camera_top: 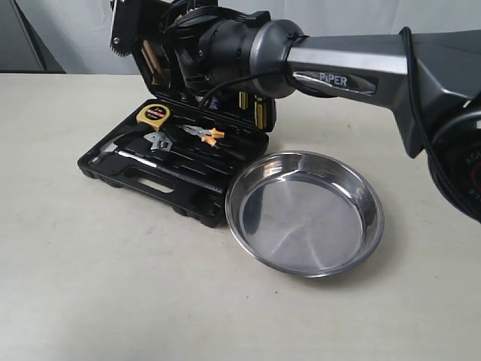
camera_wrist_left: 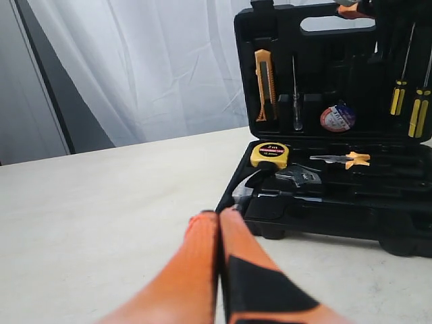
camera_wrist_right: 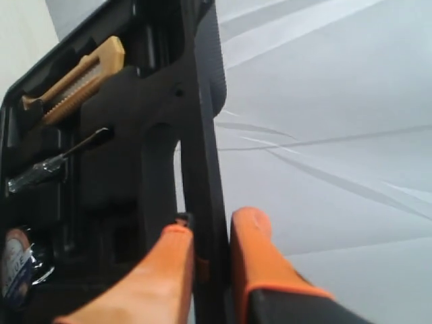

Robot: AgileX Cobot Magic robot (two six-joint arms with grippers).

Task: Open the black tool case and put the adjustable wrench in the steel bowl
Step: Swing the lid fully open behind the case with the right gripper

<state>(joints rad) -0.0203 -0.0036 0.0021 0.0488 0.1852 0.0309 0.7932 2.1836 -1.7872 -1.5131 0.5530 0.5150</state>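
Observation:
The black tool case (camera_top: 150,180) lies open on the table, its lid (camera_wrist_left: 317,67) standing upright. My right gripper (camera_wrist_right: 206,226) is shut on the lid's top rim (camera_wrist_right: 202,135), one finger inside and one outside. The adjustable wrench (camera_top: 159,141), with its silver head and black handle, rests in a slot of the base, seen also as the wrench (camera_wrist_left: 300,177) in the left wrist view. The steel bowl (camera_top: 301,218) sits empty, touching the case's right front corner. My left gripper (camera_wrist_left: 218,217) is shut on nothing, well above the table just short of the case's corner.
In the base lie a yellow tape measure (camera_top: 153,115), orange-handled pliers (camera_top: 204,134) and a hammer (camera_top: 113,150). The lid holds a utility knife (camera_wrist_left: 263,81) and yellow screwdrivers (camera_wrist_left: 418,111). My right arm (camera_top: 353,64) spans above the case and bowl.

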